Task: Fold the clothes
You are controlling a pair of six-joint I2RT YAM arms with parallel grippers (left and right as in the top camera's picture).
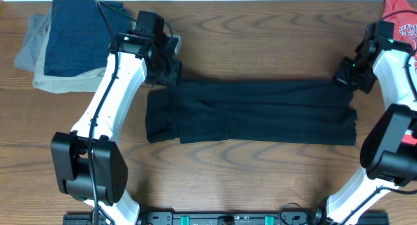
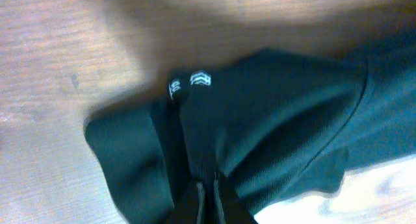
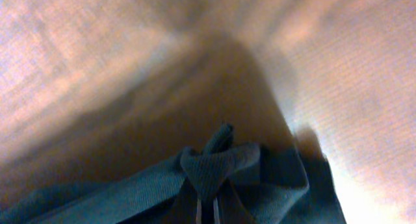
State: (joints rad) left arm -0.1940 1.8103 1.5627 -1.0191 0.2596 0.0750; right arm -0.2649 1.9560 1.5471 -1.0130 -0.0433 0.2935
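Faintly, white label [image 2: 200,79] on black shirt [image 2: 279,120], lettering too blurred to read

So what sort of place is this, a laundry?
Probably a robotics lab bench rather than a laundry: at a wooden table, the left gripper and right gripper each pinch a black shirt, with folded garments stacked in one corner.

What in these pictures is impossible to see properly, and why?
Overhead: the red t-shirt is cut off by the frame edge, so its lettering only partly shows.
Overhead: the fingertips of the left gripper and right gripper are hidden under their own bodies.
Left wrist: the white label on the black shirt is too blurred to read.
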